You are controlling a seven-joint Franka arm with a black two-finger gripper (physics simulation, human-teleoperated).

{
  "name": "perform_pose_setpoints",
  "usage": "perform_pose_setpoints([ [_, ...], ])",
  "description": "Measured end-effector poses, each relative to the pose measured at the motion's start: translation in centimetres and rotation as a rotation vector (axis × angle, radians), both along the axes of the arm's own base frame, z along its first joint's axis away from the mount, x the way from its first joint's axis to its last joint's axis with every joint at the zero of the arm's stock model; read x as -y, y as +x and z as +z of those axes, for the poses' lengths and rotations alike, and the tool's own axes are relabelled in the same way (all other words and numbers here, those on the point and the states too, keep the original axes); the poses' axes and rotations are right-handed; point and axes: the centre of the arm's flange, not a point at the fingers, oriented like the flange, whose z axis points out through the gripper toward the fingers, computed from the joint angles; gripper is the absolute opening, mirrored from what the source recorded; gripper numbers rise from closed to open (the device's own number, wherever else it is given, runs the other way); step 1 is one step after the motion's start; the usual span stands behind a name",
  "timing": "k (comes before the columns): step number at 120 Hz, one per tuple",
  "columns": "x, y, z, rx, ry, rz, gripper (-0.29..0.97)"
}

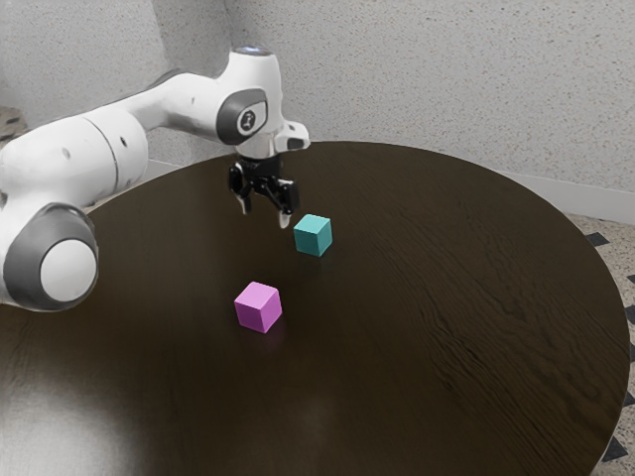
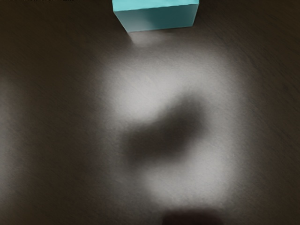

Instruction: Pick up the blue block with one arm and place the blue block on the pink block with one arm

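Exterior view has the claw (image 1: 266,206) hanging wide and empty above the bench (image 1: 446,297), the blue block (image 1: 313,235) just beside it, likely to line up a grasp, and the pink block (image 1: 258,306) farther off.

The tabletop (image 1: 476,297) looks like dark wood with fine grain, smooth and faintly glossy, with a pale sheen at its near left. The blue block (image 1: 313,235) and pink block (image 1: 258,306) look smooth, matt and plastic-like. The arm (image 1: 89,159) has softly glossy white shells. Its fingers (image 1: 285,196) look matt black. The wall (image 1: 446,69) is rough and speckled.
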Motion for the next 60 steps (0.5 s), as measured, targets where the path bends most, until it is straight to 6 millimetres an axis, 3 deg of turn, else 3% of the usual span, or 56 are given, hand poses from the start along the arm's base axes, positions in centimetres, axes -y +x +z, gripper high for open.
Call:
perform_pose_setpoints([
  [18, 0.7, 1.6, -3.9, 0.025, -0.023, 0.000, 0.68],
  [60, 1.4, 4.9, -6.9, 0.179, -0.067, -0.002, 0.68],
])
